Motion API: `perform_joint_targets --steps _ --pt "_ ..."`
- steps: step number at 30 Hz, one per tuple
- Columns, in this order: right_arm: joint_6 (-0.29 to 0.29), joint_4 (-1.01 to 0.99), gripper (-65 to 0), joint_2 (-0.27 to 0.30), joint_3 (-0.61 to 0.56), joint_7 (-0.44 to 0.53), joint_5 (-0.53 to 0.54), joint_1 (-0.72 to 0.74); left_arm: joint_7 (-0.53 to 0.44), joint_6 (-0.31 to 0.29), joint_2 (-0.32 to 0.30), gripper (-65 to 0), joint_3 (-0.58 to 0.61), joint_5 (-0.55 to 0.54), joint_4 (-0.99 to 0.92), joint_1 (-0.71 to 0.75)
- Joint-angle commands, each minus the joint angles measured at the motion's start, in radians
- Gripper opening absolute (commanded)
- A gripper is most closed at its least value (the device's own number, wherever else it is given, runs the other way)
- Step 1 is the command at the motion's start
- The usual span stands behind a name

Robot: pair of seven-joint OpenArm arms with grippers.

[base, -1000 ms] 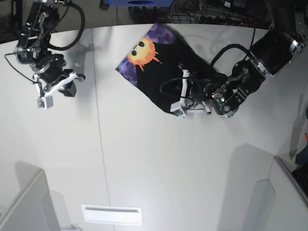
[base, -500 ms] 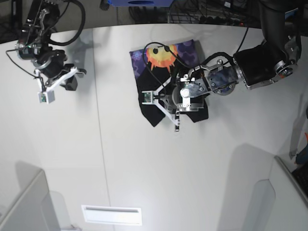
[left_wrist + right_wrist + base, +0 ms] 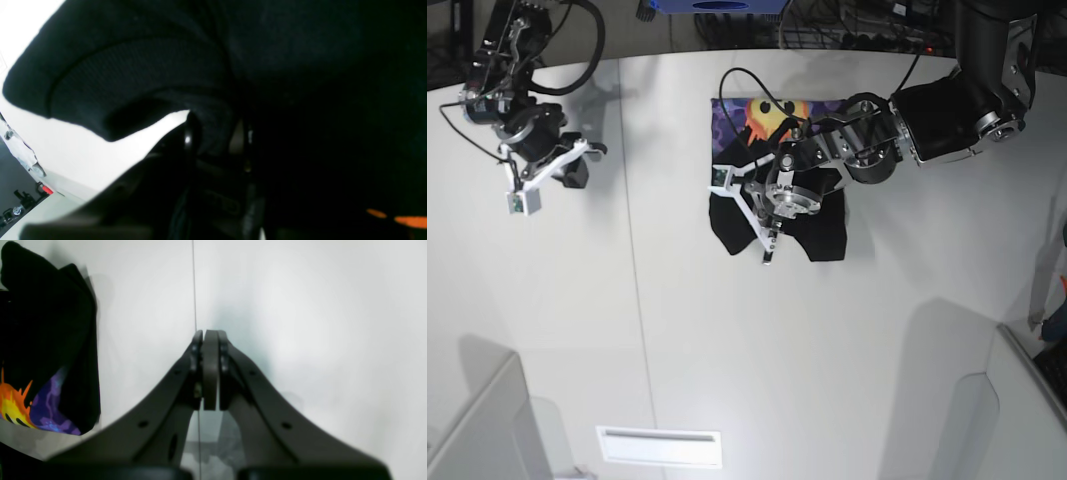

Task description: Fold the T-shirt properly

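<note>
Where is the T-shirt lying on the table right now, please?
In the base view, the T-shirt lies bunched at the table's far middle, under the left gripper, far from the right gripper.

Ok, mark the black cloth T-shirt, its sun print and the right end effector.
Black cloth T-shirt [image 3: 827, 235]: base view, lower black fabric.
Orange sun print [image 3: 770, 118]: base view, sun face.
Right end effector [image 3: 210, 335]: right wrist view, closed fingertips.

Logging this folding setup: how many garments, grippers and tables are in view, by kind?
T-shirt: 1
Grippers: 2, the left gripper and the right gripper
White table: 1
Total: 4
</note>
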Motion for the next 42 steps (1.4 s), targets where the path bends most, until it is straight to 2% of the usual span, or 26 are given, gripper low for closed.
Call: perform_joint_targets --steps 1,9,14,28,33,37,42 --pt "0.007 0.017 -65.0 0.01 0.004 0.021 0.014 0.005 -0.01 -0.018 0.001 -65.0 -0.001 -0.031 0.002 -0.005" --pt "0.007 0.017 -65.0 0.01 0.004 0.021 0.014 0.005 -0.009 -0.018 -0.004 -65.0 -0.006 -0.042 0.002 0.007" --pt "0.007 0.015 -65.0 0.01 0.004 0.021 0.014 0.005 -0.01 -0.018 -0.001 -65.0 -0.145 -0.123 0.003 0.05" --pt "0.007 0.015 -65.0 0.007 0.002 0.021 0.014 0.007 -0.006 -0.018 -0.006 -65.0 -0.144 -0.122 0.097 0.04" --pt "0.007 0.015 -65.0 0.007 0.002 0.021 0.014 0.007 0.063 -0.018 0.002 -65.0 -0.148 -0.123 0.077 0.026" --pt "0.007 0.015 -65.0 0.007 0.002 0.021 0.014 0.005 0.068 -0.018 0.002 -47.9 -0.15 -0.128 0.068 0.007" --pt "0.007 0.015 -65.0 0.005 0.0 0.021 0.014 0.005 0.068 -0.018 0.002 -33.9 -0.151 -0.126 0.074 0.006"
